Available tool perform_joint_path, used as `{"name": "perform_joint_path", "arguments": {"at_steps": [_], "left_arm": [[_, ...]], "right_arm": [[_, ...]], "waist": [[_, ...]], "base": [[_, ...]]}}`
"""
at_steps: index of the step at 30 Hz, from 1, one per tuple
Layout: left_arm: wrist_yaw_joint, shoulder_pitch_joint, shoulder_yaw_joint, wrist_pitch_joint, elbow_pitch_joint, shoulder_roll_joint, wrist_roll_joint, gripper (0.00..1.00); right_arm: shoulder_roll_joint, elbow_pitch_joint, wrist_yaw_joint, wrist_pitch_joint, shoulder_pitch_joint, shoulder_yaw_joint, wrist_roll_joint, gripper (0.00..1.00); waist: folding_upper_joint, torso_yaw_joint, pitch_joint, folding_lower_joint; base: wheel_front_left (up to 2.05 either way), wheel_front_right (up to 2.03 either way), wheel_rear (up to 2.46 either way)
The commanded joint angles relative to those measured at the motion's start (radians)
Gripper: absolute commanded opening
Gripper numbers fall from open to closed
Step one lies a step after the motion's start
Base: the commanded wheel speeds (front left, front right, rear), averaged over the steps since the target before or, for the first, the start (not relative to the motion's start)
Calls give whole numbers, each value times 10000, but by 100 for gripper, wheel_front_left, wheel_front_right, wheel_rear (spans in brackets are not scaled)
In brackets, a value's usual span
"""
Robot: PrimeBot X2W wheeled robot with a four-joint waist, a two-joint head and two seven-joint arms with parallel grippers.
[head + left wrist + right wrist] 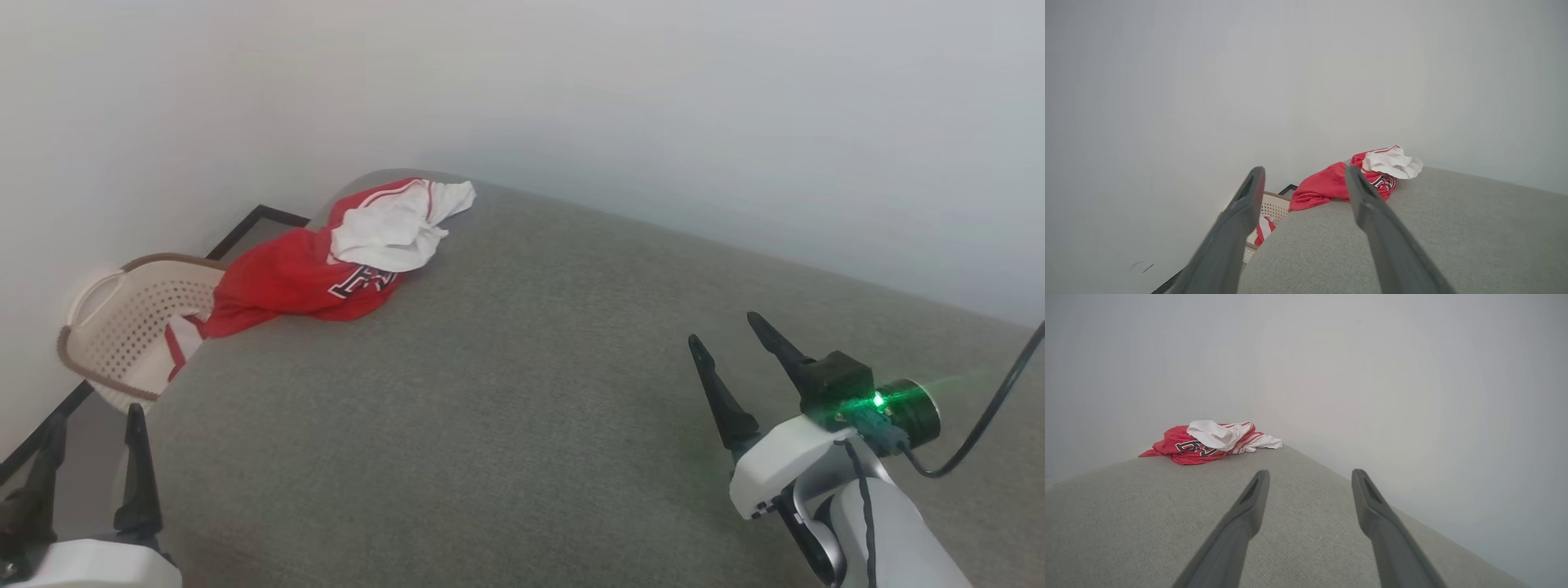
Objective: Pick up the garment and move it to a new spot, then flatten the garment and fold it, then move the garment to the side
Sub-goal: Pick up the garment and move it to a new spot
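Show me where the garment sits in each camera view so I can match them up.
Head view: garment upper left, at the grey cushion's far-left corner, one end hanging off the edge.
Left wrist view: garment just right of centre, on that same corner.
Right wrist view: garment left of centre, at the cushion's far end.
Shared landmark: the white sleeve bunched on top of the red cloth.
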Motion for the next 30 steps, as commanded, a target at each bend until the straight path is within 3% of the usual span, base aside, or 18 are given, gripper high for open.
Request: {"name": "perform_joint_path", "arguments": {"at_steps": [1,15,30], "left_arm": [[75,60,9,49,-94,-68,-32,100],[-67,-739,175,88,-18,-136,-756,100],[-1119,-4947,-24,534,2196,579,-1914,100]], "right_arm": [[-17,62,-10,-73,-124,8,45,100],[-389,-156,-10,97,-456,85,44,100],[-1768,-2327,-10,1174,-1214,-344,-37,100]], "waist": [[0,133,0,0],[0,-100,750,0],[0,-1120,3670,0]], "base": [[0,0,0],[0,0,0],[0,0,0]]}}
